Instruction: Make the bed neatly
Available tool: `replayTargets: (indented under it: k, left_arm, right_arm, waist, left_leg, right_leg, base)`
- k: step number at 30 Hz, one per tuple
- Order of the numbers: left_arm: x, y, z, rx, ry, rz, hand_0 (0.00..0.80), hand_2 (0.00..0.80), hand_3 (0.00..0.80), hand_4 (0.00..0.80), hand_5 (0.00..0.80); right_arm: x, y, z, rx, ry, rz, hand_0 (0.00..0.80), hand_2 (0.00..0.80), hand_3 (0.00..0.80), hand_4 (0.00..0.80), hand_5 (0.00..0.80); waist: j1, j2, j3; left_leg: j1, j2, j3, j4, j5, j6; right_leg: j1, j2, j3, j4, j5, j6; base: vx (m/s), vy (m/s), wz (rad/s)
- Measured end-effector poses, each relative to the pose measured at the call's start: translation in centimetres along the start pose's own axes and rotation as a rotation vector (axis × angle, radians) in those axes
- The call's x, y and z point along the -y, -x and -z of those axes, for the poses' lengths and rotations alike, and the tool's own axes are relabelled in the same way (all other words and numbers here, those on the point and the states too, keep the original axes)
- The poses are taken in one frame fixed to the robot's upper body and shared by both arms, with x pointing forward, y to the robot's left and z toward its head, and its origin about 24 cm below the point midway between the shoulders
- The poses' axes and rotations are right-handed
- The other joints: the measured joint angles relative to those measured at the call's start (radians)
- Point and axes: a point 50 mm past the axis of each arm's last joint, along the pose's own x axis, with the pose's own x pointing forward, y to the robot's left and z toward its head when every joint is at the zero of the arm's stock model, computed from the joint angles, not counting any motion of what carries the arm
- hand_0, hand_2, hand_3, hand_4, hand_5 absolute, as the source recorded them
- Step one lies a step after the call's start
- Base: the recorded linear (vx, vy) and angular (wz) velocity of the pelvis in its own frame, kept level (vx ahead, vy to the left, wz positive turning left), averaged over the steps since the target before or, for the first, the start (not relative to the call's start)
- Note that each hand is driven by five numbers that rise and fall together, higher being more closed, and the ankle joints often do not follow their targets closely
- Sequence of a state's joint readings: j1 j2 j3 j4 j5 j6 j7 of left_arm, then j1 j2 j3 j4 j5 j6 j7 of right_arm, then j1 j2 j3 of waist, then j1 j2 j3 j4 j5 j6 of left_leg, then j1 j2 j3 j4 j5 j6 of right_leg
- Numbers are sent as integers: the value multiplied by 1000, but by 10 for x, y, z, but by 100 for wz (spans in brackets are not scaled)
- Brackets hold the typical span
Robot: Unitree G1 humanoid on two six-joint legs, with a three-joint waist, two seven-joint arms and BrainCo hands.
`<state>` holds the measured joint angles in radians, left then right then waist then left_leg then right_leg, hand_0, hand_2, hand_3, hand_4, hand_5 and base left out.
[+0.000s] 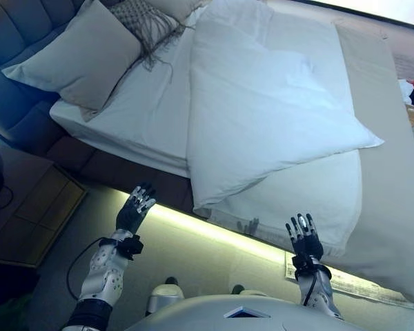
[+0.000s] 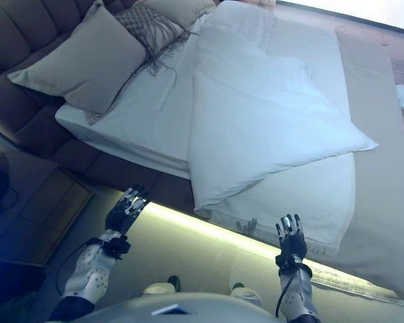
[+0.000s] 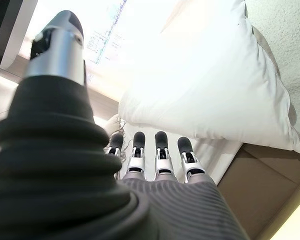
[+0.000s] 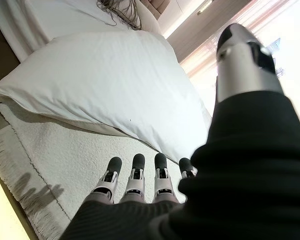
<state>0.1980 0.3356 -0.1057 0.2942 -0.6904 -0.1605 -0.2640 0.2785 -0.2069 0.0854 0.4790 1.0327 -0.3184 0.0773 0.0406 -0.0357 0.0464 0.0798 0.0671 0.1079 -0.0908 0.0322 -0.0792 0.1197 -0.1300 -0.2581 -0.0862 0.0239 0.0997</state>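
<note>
A white duvet (image 1: pixel 269 110) lies folded back in a crooked heap across the bed, with one corner pointing right. It rests on a white fringed blanket (image 1: pixel 310 200) and a white sheet (image 1: pixel 145 110). A beige pillow (image 1: pixel 83 58) and a fringed patterned cushion (image 1: pixel 146 24) lie at the headboard end. My left hand (image 1: pixel 134 210) is open and empty, held in front of the bed's near edge, left of the duvet's near corner. My right hand (image 1: pixel 305 238) is open and empty just short of the blanket's fringed edge (image 4: pixel 20 165).
A beige bedspread (image 1: pixel 393 172) covers the right side of the bed. A padded headboard (image 1: pixel 14 41) stands at the left. A wooden bedside table (image 1: pixel 27 207) sits left of my left arm. A lit strip runs under the bed's near edge (image 1: pixel 207 231).
</note>
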Motion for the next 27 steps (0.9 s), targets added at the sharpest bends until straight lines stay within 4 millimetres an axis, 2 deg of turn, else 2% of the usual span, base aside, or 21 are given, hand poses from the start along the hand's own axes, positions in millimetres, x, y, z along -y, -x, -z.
replayTargets:
  k: [12,17,21,27]
  left_arm:
    - [-2,0,0,-1,-11,-35,0,0,0,0,0]
    - [-6,1,-3,-2,-103,-73,0,0,0,0,0]
    - [-9,1,-6,4,-112,-84,0,0,0,0,0]
    - [-9,3,-3,-7,-110,-83,0,0,0,0,0]
  right_arm:
    - [0,0,0,-2,0,0,0,0,0,0,0]
    - [0,1,1,-13,7,0,0,0,0,0,0]
    - [1,1,2,-16,8,-1,0,0,0,0,0]
    - [10,4,-3,3,0,16,0,0,0,0,0]
  waist:
    - [0,0,1]
    - [0,-1,2]
    - [-1,-1,3]
    - [0,7,8]
  left_leg:
    - [9,-1,0,-1,0,0]
    - [15,-3,1,-1,-1,1]
    - [15,-6,2,-1,-1,2]
    - [14,-18,-2,-2,-4,9]
  right_leg:
    - [8,-1,0,0,0,0]
    - [15,-4,1,1,-2,2]
    - [15,-8,1,1,-3,3]
    - [17,-20,-3,4,-6,10]
  base:
    - [7,4,0]
    - [28,53,0]
    - [39,84,0]
    - [61,132,3]
